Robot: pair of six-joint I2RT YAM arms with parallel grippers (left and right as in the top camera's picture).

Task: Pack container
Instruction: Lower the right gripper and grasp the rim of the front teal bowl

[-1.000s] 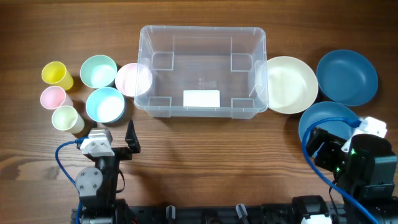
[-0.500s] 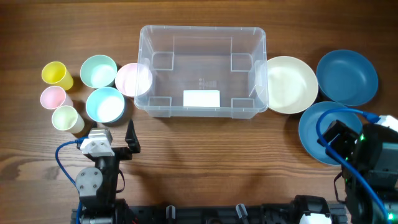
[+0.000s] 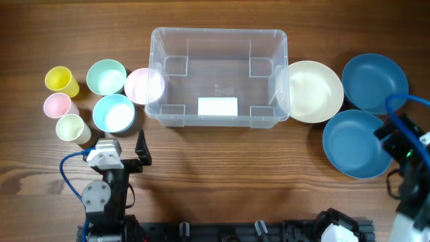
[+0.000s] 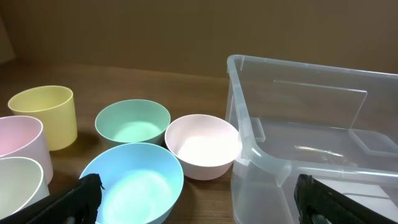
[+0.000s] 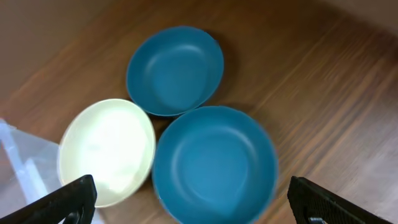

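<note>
Jaws wide: left gripper (image 4: pixel 199 202), right gripper (image 5: pixel 193 202); container (image 3: pixel 218 31) label (image 3: pixel 218 106) plain white.

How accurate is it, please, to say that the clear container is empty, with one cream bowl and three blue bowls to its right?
Nearly right; only the number of blue bowls is wrong. The overhead view shows two, not three: a far blue bowl and a near blue bowl. The clear container is empty, and one cream bowl sits to its right, as you said.
</note>
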